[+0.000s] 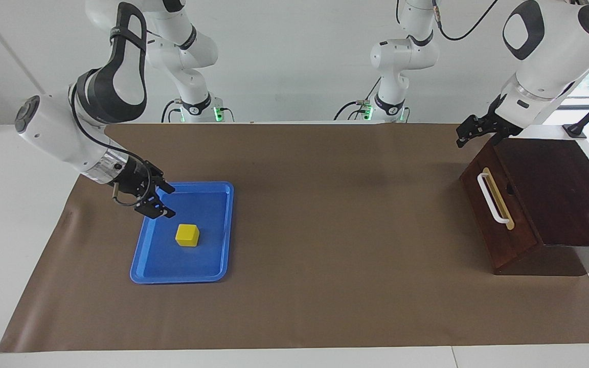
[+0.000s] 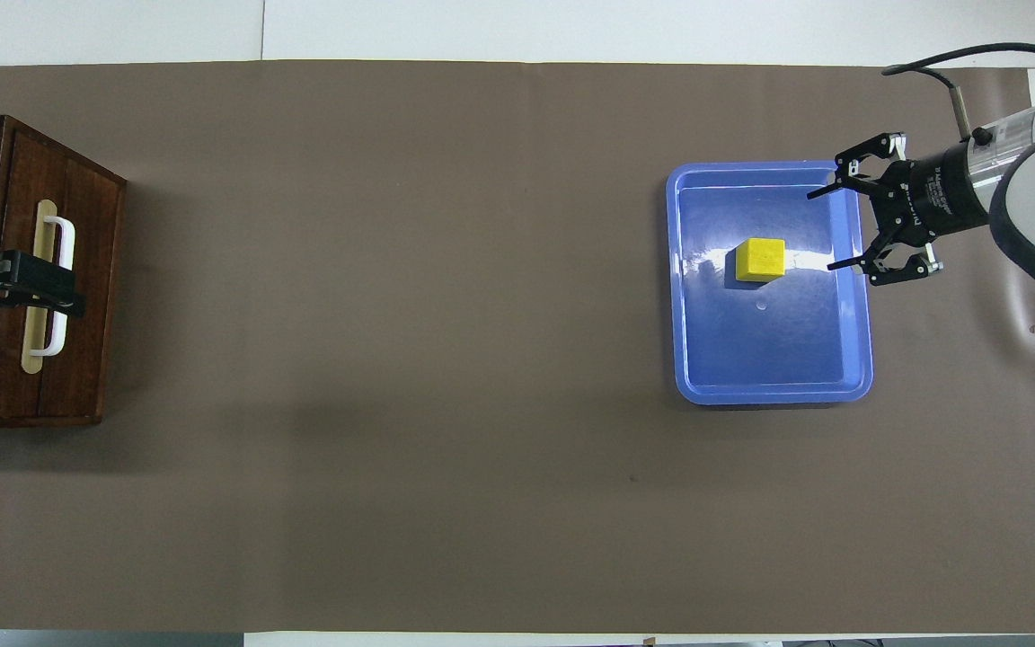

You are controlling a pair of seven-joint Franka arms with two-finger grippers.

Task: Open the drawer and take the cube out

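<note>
The yellow cube (image 1: 187, 235) lies in the flat blue tray (image 1: 182, 278), toward the right arm's end of the table; it also shows in the overhead view (image 2: 760, 259). My right gripper (image 1: 171, 202) is open and empty, just above the tray's edge beside the cube, apart from it; it also shows in the overhead view (image 2: 821, 230). The dark wooden drawer (image 1: 496, 230) with its white handle (image 1: 491, 197) sits shut in its box at the left arm's end. My left gripper (image 1: 461, 138) hangs over the box's drawer end, and in the overhead view (image 2: 73, 296) it crosses the handle (image 2: 64, 252).
Brown paper (image 1: 335, 214) covers the table. The wooden box (image 1: 560, 194) stands at that paper's edge. The blue tray (image 2: 774, 395) holds only the cube. A wide stretch of bare paper lies between tray and box.
</note>
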